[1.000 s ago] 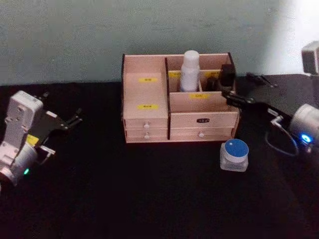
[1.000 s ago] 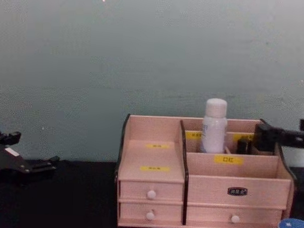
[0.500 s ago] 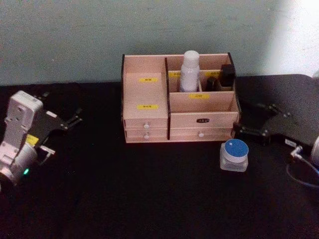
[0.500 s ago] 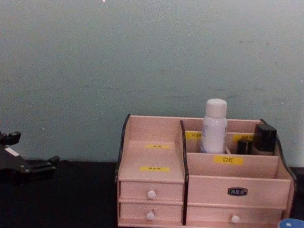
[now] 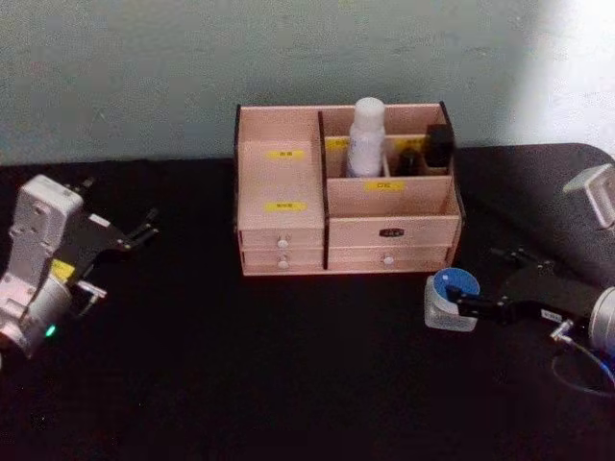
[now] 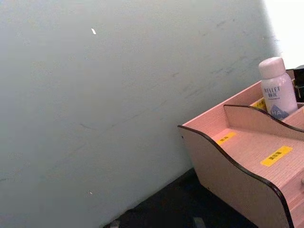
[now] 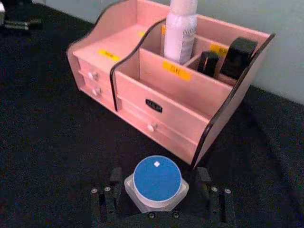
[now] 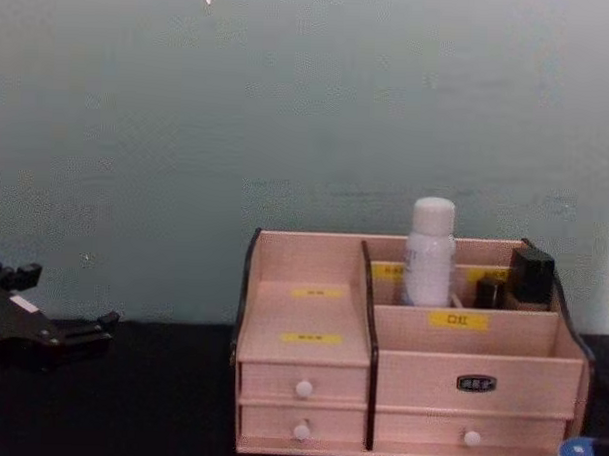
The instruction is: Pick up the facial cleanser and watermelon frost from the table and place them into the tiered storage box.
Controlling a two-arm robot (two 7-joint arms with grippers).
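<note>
Black worktop [image 5: 288, 384] carries the frost jar [image 5: 452, 300] near right; our right pincer [image 7: 158, 178] nears it, released, not yet around it. Our left arm [image 5: 43, 250] idles far left. Beyond, the cleanser [image 5: 366, 137] already stands upright in the rear compartment of the box [image 5: 279, 178].

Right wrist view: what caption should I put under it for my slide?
Open right pincer nears the watermelon frost on the table; the facial cleanser stands in the tiered storage box.

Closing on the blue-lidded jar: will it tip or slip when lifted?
Squat and wide-based, the watermelon frost probably won't tip. Its smooth frosted wall may slip between the right gripper's open fingers, so squeeze squarely. It looks rigid and likely light. The left gripper idles far left.
</note>
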